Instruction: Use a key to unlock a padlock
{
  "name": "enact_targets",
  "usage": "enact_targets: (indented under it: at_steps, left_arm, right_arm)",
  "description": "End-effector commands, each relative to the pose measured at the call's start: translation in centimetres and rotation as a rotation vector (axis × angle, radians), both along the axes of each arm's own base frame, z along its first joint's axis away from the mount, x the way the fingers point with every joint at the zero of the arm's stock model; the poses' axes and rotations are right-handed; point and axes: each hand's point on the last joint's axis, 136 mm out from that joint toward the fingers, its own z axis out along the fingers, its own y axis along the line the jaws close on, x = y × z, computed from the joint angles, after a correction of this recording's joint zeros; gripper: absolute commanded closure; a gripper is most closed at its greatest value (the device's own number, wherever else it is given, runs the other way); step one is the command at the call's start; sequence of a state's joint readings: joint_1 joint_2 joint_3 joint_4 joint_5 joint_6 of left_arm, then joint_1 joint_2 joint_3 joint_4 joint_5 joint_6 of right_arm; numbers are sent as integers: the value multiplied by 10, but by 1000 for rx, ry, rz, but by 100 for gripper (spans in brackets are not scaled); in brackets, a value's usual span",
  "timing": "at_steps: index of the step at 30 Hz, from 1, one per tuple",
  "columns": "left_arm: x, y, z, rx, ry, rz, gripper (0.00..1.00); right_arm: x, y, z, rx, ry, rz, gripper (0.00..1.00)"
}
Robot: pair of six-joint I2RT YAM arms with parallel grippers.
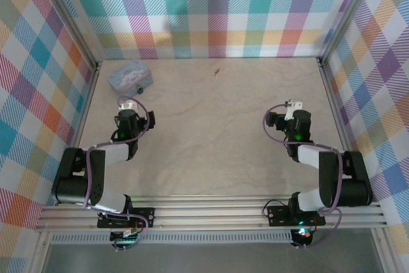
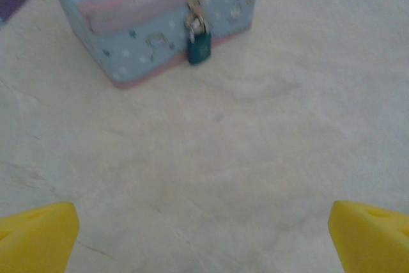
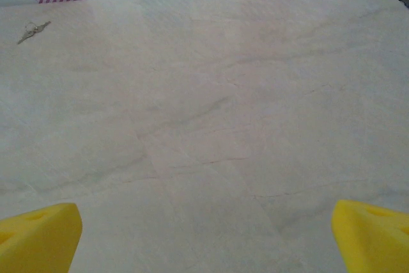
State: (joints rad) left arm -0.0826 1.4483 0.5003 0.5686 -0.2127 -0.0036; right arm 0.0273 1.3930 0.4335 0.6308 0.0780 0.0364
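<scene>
The padlock [image 2: 199, 46] hangs on the front wall of a pale blue tin [image 2: 150, 20], its dark teal body against the tin's lower pink band and its silvery shackle through the clasp under the lid. The tin sits near the far left corner of the counter [image 2: 255, 158]. The view is blurred, so I cannot tell whether the shackle is closed.

The left hand [image 2: 204, 241] hovers just short of the tin, facing the padlock, with its yellow fingertips [image 2: 38, 234] spread wide and nothing between them.

The key [image 3: 32, 31] lies flat near the far edge of the counter, about midway along it and well apart from both the tin and the padlock. It is too small to make out in detail.

The right hand [image 3: 206, 241] is over the right half of the counter, pointed toward the far edge. Its fingers are also spread wide and empty, and the key lies well ahead of it to its left.
</scene>
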Motion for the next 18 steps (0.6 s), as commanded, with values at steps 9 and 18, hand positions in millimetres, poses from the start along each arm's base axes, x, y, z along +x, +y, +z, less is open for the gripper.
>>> enact_targets:
  at_steps: [9, 18]
  left_arm:
    - [0, 36, 54, -148, 95, 274, 0]
    - [31, 54, 61, -569, 278, 314, 0]
  right_arm:
    - [-8, 21, 39, 233, 244, -7, 0]
    - [8, 54, 68, 315, 301, 30, 2]
